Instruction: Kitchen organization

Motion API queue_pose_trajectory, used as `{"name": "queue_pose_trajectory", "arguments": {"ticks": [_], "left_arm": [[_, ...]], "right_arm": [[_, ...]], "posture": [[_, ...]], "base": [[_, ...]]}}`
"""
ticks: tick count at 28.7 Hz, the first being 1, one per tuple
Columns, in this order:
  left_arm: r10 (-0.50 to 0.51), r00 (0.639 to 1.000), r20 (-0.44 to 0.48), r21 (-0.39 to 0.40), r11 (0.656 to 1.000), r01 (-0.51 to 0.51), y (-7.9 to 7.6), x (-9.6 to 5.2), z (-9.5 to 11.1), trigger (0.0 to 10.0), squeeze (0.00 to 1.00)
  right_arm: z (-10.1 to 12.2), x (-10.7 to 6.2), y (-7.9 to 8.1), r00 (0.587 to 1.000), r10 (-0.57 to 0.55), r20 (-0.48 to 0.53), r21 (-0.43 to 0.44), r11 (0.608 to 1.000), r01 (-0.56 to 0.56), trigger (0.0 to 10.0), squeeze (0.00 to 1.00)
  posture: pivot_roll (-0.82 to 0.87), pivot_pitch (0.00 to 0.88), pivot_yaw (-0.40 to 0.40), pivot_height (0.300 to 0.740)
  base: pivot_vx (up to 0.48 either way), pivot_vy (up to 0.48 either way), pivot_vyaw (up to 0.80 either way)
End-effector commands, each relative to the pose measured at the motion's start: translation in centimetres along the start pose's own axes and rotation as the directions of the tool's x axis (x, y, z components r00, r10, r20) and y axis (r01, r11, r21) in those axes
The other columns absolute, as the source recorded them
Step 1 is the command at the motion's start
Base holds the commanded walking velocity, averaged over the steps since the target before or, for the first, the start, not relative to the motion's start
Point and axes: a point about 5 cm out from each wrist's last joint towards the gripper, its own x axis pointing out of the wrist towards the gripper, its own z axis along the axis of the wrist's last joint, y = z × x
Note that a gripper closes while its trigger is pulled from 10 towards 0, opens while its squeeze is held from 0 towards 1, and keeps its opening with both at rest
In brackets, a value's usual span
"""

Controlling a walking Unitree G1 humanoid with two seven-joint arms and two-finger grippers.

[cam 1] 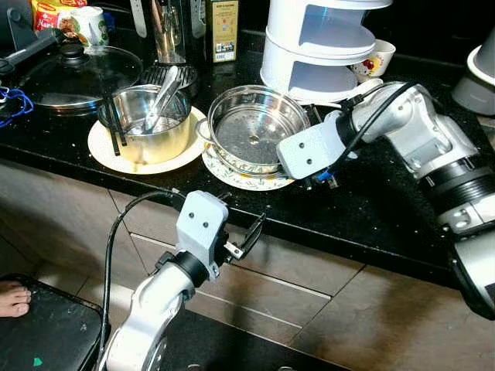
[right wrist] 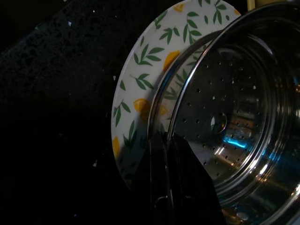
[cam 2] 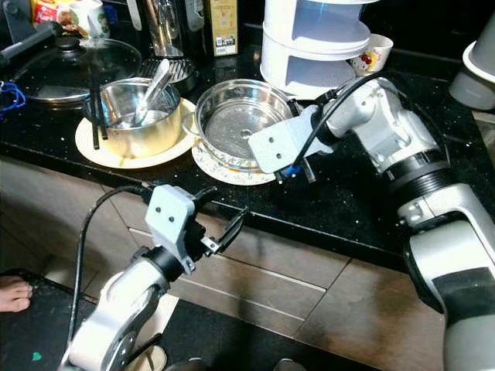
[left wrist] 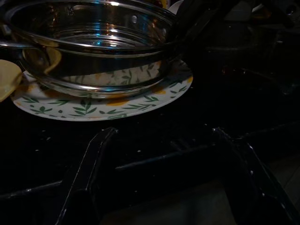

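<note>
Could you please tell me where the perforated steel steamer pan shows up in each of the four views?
Left eye view: steamer pan at upper centre, on the counter.
Right eye view: upper centre, slightly further left.
Left wrist view: across the top, seen from the side.
Right wrist view: right half, holes visible, the right gripper at its rim.
Shared landmark: the leaf-patterned plate under it.

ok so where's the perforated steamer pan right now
The perforated steamer pan sits on a leaf-patterned plate mid-counter, right of the steel pot and just left of the right gripper.
</note>
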Motion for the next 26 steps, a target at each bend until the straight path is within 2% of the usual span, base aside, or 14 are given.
{"name": "queue_pose_trajectory", "arguments": {"ticks": [1,8,14,15,18,26], "left_arm": [[-0.009,1.000,0.007,-0.006,1.000,0.009,-0.3,0.1,0.3,10.0,0.00],[-0.012,1.000,0.013,-0.011,1.000,0.012,-0.4,0.2,0.4,10.0,0.00],[-0.006,0.999,0.032,-0.020,1.000,0.007,-0.3,0.5,0.8,10.0,0.00],[-0.007,0.999,0.036,-0.024,1.000,0.007,-0.4,0.5,0.9,10.0,0.00],[-0.010,0.999,0.039,-0.029,1.000,0.011,-0.5,0.6,0.9,10.0,0.00],[-0.013,0.999,0.043,-0.034,0.999,0.014,-0.6,0.8,1.0,10.0,0.00]], "right_arm": [[-0.3,-0.4,0.0,1.000,0.008,-0.027,-0.009,1.000,-0.009,0.0,0.00],[-0.7,-1.1,-0.2,0.999,-0.013,-0.033,0.009,1.000,0.013,0.0,0.00],[-0.8,-2.5,-1.2,0.997,-0.075,0.011,0.062,0.995,0.074,0.0,0.00],[-1.0,-3.6,-1.5,0.996,-0.088,0.012,0.089,0.992,0.087,0.0,0.00],[-1.4,-4.6,-1.7,0.995,-0.101,0.004,0.114,0.988,0.100,0.0,0.00],[-2.3,-5.3,-2.1,0.986,-0.163,-0.024,0.158,0.974,0.164,0.0,0.00]], "posture": [[0.05,0.048,-0.078,0.740],[0.05,0.049,-0.077,0.740],[0.05,0.049,-0.079,0.740],[0.04,0.050,-0.077,0.740],[0.05,0.050,-0.077,0.740],[0.04,0.049,-0.076,0.740]], "base": [[0.000,0.000,0.00],[0.000,0.000,0.00],[0.000,0.000,0.00],[0.000,0.000,0.00],[0.000,0.000,0.00],[0.000,0.000,0.00]]}}
